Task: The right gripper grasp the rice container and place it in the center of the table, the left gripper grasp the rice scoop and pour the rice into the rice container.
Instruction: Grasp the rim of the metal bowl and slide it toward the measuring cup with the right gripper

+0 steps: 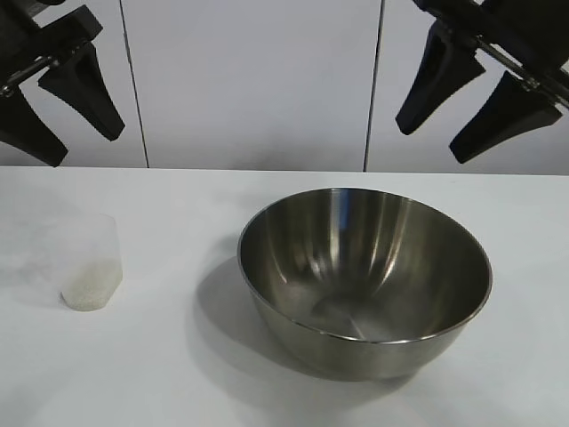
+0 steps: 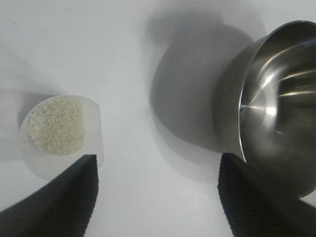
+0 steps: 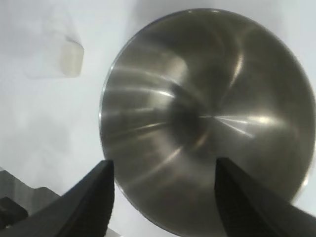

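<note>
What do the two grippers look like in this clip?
Both are matte black. The left gripper has two broad, tapered, wedge-like fingers; the right gripper has two tapered fingers ending in narrower points. Black linkages show at each gripper's base. No markings or labels show.

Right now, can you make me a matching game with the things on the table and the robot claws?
Things:
1. rice container
2. rice scoop
3. rice
4. left gripper

States:
A. open, up above the scoop's side
B. inside the plastic cup
C. shiny steel, nothing in it
D. frosted plastic, standing upright left of the bowl

Pairs: 1-C, 2-D, 3-B, 4-A
</note>
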`<state>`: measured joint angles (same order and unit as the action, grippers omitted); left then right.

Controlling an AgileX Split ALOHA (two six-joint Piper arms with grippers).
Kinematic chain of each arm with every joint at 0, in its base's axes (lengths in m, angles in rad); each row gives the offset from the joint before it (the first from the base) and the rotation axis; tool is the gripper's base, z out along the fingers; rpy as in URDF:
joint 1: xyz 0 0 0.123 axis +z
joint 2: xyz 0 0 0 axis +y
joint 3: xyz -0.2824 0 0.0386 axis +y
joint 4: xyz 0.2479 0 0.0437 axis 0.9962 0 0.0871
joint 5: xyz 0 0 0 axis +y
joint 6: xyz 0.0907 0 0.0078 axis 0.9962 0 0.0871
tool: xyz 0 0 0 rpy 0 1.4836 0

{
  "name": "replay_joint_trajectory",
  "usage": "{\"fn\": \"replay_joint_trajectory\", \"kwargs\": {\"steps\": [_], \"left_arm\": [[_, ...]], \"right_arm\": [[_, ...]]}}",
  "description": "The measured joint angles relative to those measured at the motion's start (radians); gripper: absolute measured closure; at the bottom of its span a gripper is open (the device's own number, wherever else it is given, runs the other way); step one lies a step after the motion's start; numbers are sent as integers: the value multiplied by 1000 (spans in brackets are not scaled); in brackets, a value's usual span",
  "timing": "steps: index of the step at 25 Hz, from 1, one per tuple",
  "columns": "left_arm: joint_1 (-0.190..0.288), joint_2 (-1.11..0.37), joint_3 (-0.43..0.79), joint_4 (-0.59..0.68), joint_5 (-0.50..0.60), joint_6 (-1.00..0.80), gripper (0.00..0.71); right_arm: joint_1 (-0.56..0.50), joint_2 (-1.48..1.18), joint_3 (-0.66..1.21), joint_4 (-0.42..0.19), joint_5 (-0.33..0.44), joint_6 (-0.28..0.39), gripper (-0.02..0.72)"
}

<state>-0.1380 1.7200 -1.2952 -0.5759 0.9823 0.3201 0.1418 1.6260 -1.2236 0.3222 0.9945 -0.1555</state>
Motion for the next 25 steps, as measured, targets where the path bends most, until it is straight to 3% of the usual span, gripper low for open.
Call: {"fn": "replay_joint_trajectory", "kwargs": {"steps": [16, 18, 21, 25], "left_arm": [[0, 0, 0, 0, -3, 0, 208], [0, 0, 0, 0, -3, 0, 208], [0, 0, 0, 0, -6, 0, 208], [0, 0, 0, 0, -9, 0, 208]], "right_arm": [[0, 280, 0, 26, -163, 9, 298], [0, 299, 0, 47, -182, 9, 381], [0, 316, 0, 61, -200, -3, 612], [-2, 318, 1, 106, -184, -31, 680]]}}
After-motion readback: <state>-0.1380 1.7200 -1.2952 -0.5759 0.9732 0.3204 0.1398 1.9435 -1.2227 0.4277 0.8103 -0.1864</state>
